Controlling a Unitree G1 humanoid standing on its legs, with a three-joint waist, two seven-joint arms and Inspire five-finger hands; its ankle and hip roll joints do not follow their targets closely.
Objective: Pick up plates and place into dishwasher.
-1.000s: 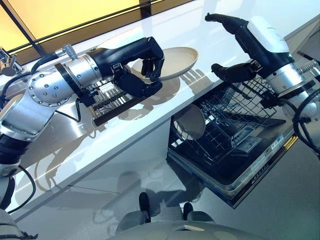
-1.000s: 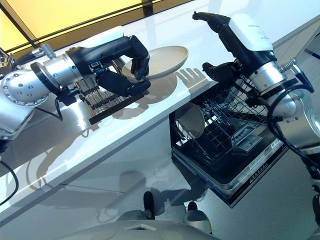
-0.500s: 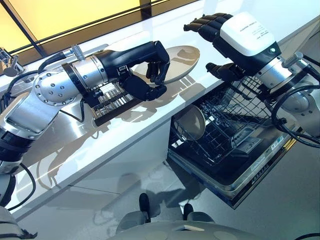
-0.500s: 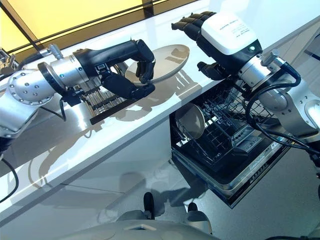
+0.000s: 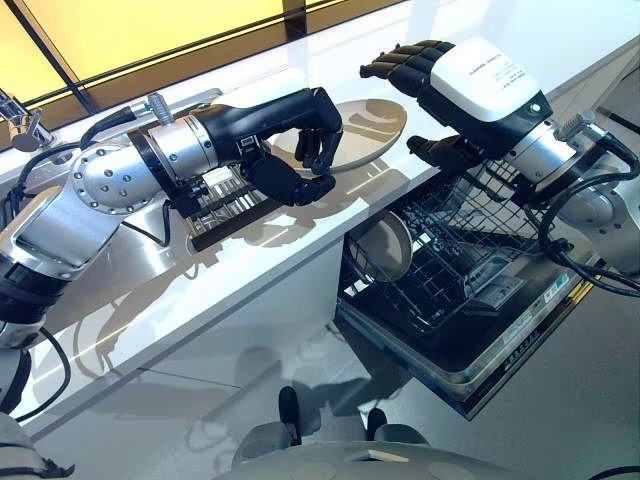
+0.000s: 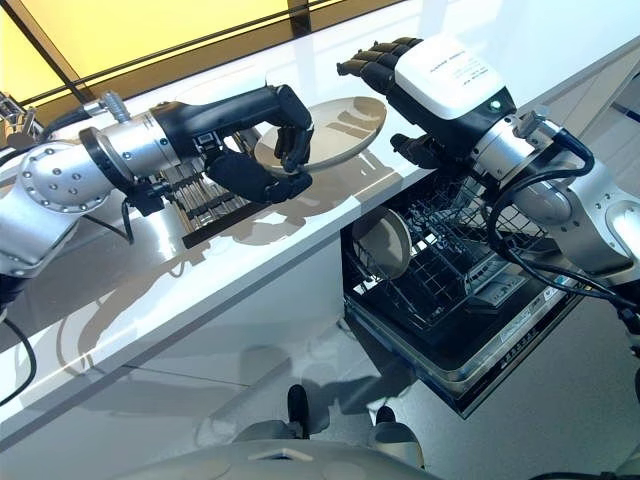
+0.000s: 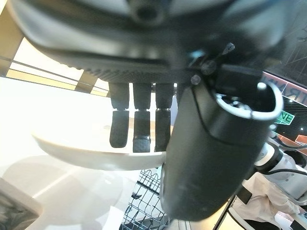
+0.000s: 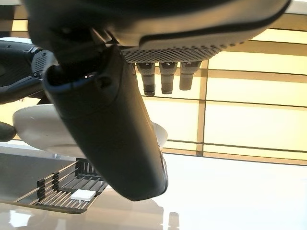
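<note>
Left eye view is showing the long white counter (image 5: 250, 290) running from near left to far right. Below it on the right, the dishwasher (image 5: 470, 300) is standing open, with its wire rack (image 5: 450, 250) pulled out. One plate (image 5: 385, 245) is already standing upright at the left end of that rack.

On the counter, a dark slatted drying rack (image 5: 225, 205) is lying under the left arm. The left hand (image 5: 300, 150) is gripping a cream plate (image 5: 365, 130) by its near left edge, holding it just above the counter, to the right of the drying rack.

The right hand (image 5: 440, 90) is hanging above the plate's far right side, fingers reaching out, not closed on anything.

Left wrist view is showing more: the fingers (image 7: 136, 129) are lying over the plate's rim and the thumb is pressing from below.

Right wrist view is showing the right hand's fingers (image 8: 165, 76) sticking out straight, with the plate (image 8: 38, 132) well apart from them.
</note>
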